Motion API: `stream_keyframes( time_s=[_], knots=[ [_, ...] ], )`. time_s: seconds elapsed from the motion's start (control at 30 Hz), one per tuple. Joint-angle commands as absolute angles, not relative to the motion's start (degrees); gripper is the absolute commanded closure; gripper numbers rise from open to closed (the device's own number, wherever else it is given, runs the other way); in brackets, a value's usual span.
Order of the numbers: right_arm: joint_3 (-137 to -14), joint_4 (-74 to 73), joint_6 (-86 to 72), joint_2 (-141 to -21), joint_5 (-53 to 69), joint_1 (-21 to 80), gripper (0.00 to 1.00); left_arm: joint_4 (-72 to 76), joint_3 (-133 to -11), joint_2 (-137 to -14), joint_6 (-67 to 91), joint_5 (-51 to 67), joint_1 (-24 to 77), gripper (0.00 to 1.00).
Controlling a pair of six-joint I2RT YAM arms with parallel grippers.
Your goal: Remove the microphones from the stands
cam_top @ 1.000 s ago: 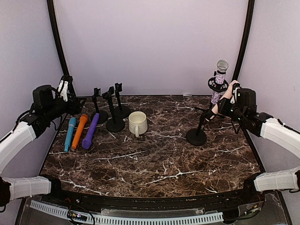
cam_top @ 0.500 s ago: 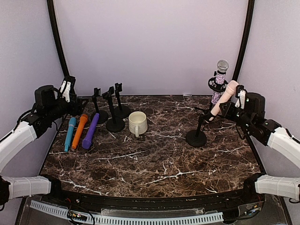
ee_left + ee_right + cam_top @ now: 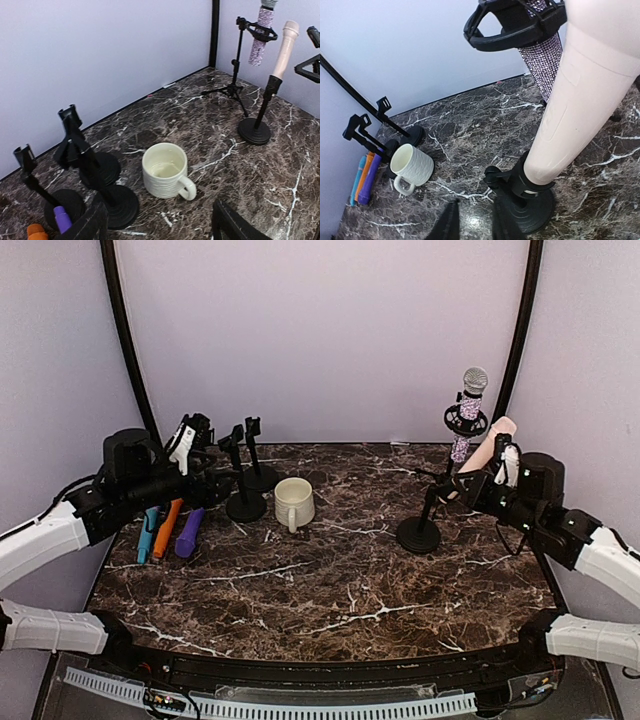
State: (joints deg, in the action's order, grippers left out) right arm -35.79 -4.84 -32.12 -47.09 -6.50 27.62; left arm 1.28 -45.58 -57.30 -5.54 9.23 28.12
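Now that the right hand (image 3: 474, 225) has drawn back and clenched empty, the pink microphone (image 3: 580, 100) just ahead of it remains in its stand (image 3: 522, 200), unremoved.

The left arm (image 3: 50, 535) comes in from the left side, its forearm sloping up to a raised wrist at the far left. The left gripper (image 3: 190, 435) points to the right, and its jaws stand wide apart. The right arm (image 3: 600, 545) stretches in from the right side toward the far right. The right gripper (image 3: 503, 452) is nearly level with its jaws drawn close together.
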Motion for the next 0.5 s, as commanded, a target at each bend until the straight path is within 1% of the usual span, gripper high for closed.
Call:
stream_keyframes(
  time_s=[0.0,0.1,0.2,0.33,0.47],
  knots=[
    [-37.4,-9.9,-34.1,-43.2,-15.5,28.1,0.59,5.1,-46.8,-59.5,-1.5,11.2,33.8,0.26],
    [-40.2,-14.9,-32.9,-42.7,-15.3,24.9,0.43,3.6,-49.2,-61.0,-0.4,12.3,34.2,0.25],
    [-42.8,-17.2,-30.7,-43.9,-9.6,19.5,0.33,-1.0,-53.1,-62.7,-1.5,8.6,34.0,0.22],
    [-45.2,-15.5,-28.0,-46.9,-2.5,14.4,0.18,-2.6,-53.3,-63.5,-4.5,8.0,31.7,0.2],
    [-48.3,-14.0,-25.7,-50.4,-1.5,12.7,0.1,0.4,-49.2,-62.9,-2.4,11.7,26.2,0.19]
  ],
)
